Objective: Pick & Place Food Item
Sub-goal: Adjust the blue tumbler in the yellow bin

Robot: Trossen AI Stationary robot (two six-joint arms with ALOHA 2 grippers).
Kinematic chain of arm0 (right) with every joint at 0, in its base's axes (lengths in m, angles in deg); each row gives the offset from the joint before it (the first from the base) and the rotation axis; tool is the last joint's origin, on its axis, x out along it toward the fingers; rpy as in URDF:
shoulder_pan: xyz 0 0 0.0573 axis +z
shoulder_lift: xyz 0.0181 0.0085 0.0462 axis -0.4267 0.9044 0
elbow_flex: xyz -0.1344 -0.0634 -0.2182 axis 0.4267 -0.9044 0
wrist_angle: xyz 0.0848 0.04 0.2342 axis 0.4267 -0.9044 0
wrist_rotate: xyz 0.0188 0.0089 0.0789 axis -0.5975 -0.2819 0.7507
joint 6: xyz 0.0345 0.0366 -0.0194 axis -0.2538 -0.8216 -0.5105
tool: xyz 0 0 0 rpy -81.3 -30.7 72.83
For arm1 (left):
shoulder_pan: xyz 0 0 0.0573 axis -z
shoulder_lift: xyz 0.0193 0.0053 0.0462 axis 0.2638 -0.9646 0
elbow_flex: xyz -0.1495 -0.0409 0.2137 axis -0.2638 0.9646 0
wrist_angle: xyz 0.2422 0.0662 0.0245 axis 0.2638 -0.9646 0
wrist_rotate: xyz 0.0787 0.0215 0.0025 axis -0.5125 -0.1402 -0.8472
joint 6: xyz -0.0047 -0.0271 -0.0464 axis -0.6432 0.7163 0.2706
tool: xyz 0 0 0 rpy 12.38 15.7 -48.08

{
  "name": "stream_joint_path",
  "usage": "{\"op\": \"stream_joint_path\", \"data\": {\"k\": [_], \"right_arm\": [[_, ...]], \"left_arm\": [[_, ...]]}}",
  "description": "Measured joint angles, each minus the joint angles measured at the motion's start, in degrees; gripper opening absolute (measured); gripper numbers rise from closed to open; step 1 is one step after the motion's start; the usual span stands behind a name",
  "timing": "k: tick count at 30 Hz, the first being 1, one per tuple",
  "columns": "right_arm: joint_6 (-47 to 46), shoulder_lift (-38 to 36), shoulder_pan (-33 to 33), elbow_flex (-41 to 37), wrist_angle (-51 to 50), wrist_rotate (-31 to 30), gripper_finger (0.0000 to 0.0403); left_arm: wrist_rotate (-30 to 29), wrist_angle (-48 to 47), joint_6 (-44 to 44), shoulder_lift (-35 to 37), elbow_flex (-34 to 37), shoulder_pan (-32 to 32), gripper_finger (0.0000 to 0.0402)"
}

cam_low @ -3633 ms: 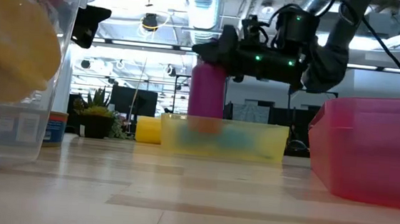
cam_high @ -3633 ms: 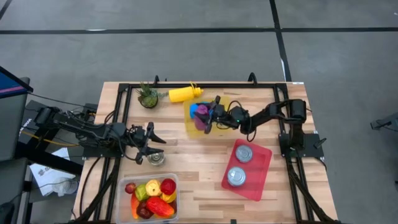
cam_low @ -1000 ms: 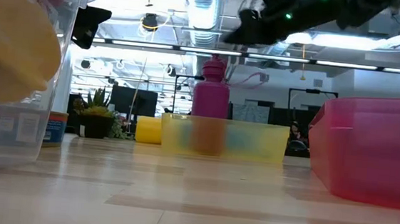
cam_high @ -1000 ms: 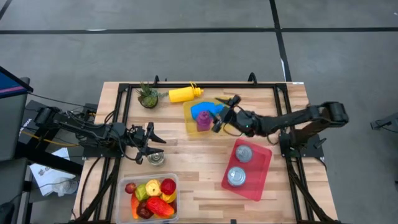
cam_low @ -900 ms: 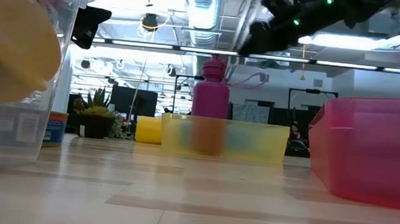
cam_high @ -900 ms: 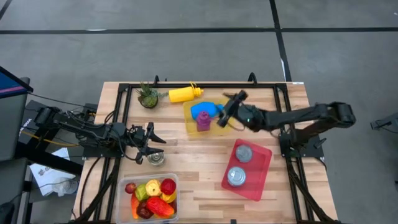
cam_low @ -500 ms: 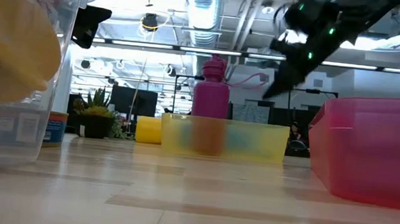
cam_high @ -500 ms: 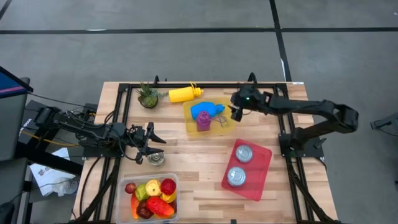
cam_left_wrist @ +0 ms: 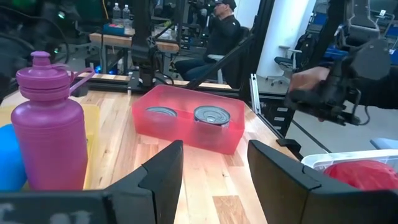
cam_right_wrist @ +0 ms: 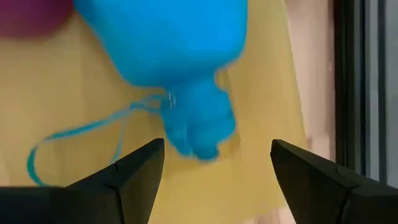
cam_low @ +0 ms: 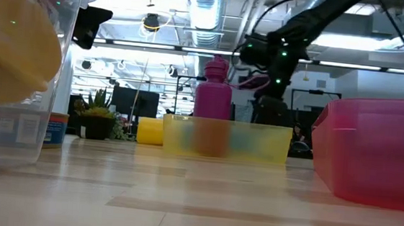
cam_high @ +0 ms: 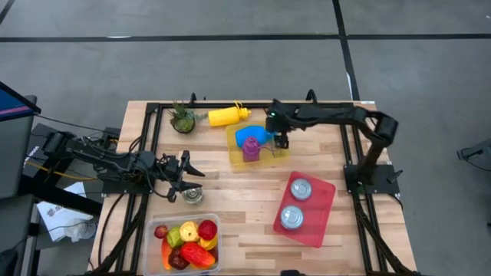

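The food items (cam_high: 188, 239), red, yellow and green pieces, lie in a clear tub (cam_high: 156, 244) at the near left. My left gripper (cam_high: 189, 175) stands open and level beside a small jar (cam_high: 192, 196), with nothing between its fingers (cam_left_wrist: 163, 176). My right gripper (cam_high: 281, 142) is open and points steeply down over the yellow tray (cam_high: 278, 156). Its fingers (cam_right_wrist: 138, 169) stand on either side of the cap end (cam_right_wrist: 198, 127) of a blue bottle (cam_high: 248, 136), apart from it. That bottle lies on its side in the tray, and a purple bottle (cam_high: 251, 149) stands upright beside it.
A red tray (cam_high: 322, 218) with two cans (cam_high: 300, 188) sits at the near right. A yellow bottle (cam_high: 225, 116) and a small plant (cam_high: 182, 117) are at the far left. A black frame (cam_high: 230, 105) runs along the table's edges. People sit in the room beyond.
My right arm has swung toward the table's far edge and then left over the yellow tray. Its gripper has tipped from level to steeply downward, rolled, and sunk toward the blue bottle's cap end. The purple bottle has stayed upright in the tray.
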Motion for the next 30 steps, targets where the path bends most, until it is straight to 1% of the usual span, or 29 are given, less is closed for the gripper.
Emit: {"op": "stream_joint_path", "data": {"k": [2,6,11,14,17,25,30], "right_arm": [[1.18,2.07,0.19,2.81,-1.03,1.14,0.0285],[2.93,3.96,0.16,6.32,-2.59,3.73,0.0285],[4.09,4.83,-0.03,6.56,-3.59,8.67,0.0285],[4.41,4.79,0.09,6.38,-3.7,9.13,0.0285],[4.44,4.79,0.08,6.34,-3.57,10.97,0.0285],[6.7,8.62,-0.32,6.43,-1.12,11.35,0.0285],[6.86,9.68,-0.36,6.82,-1.89,9.15,0.0283]], "left_arm": [[0.0,-0.44,0.0,0.0,0.0,0.0,0.0172],[0.0,-2.05,0.01,0.0,0.0,0.0,0.0172],[-0.02,-3.05,0.06,0.0,0.0,0.0,0.0172],[-0.02,-3.01,0.12,0.0,0.0,0.0,0.0172],[-0.01,-2.98,0.12,0.0,0.0,0.0,0.0172],[-0.02,-2.59,0.17,0.0,0.0,0.0,0.0172],[-0.02,-2.33,0.13,0.0,0.0,0.0,0.0172]]}}
